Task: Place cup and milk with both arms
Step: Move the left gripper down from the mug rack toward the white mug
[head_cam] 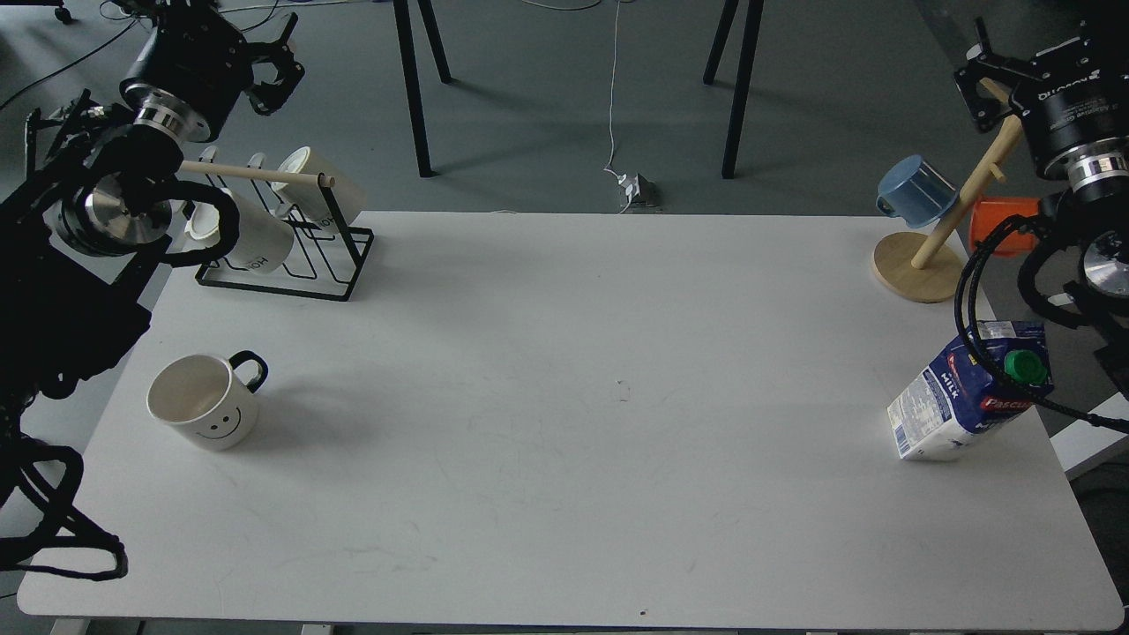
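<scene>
So nothing is placed yet; your cup (204, 401) sits untouched at the table's (564, 494) left edge, the milk (970, 392) at its right, while your left hand (275, 75) hangs open and empty, and your right hand (981, 84) I cannot tell.

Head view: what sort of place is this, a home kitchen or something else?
Probably a lab or workshop, not a kitchen. A plain white table stands on a grey floor with a loose cable running to a plug, and only test props sit on it: the cup, the milk, mug racks.
</scene>
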